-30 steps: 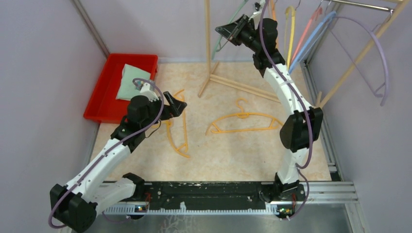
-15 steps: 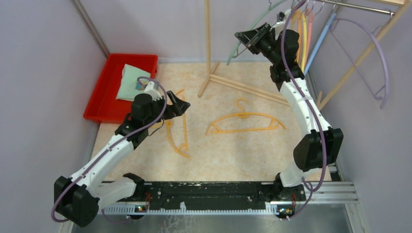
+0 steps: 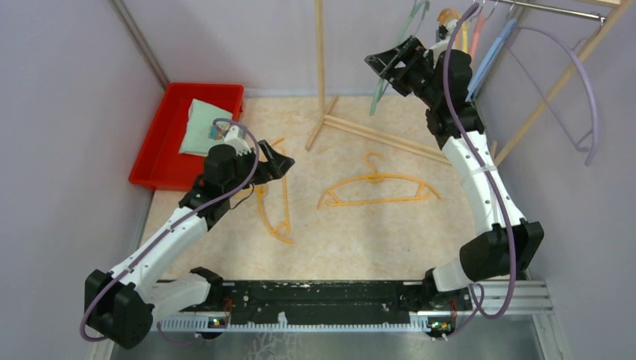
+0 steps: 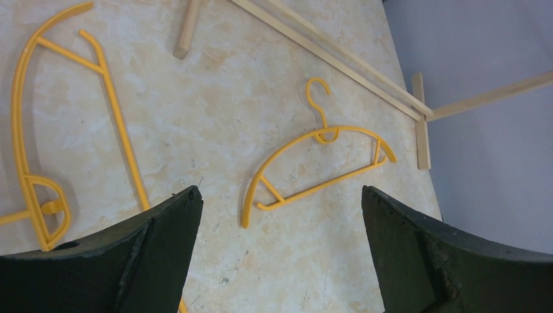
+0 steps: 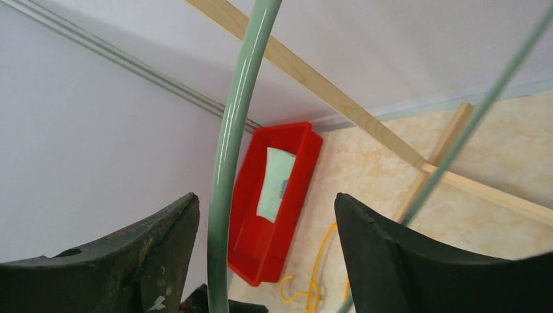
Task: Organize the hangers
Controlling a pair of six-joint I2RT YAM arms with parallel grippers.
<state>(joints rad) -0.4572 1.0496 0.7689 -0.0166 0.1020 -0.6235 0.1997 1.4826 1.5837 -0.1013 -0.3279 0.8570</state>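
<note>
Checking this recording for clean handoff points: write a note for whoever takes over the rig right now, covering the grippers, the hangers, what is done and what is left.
Left gripper: open, empty, above the table by the orange hangers.
Right gripper: open, raised at the rack, its jaws on either side of the green hanger, not clamping it.
Hangers: the green hanger hangs by the rail; its hook is out of view. The yellow hanger, blue hanger and lavender hanger hang there too. The central orange hanger and left orange hanger lie flat on the table.
Done: several hung.
Left: both orange hangers; check the green one is hooked.
</note>
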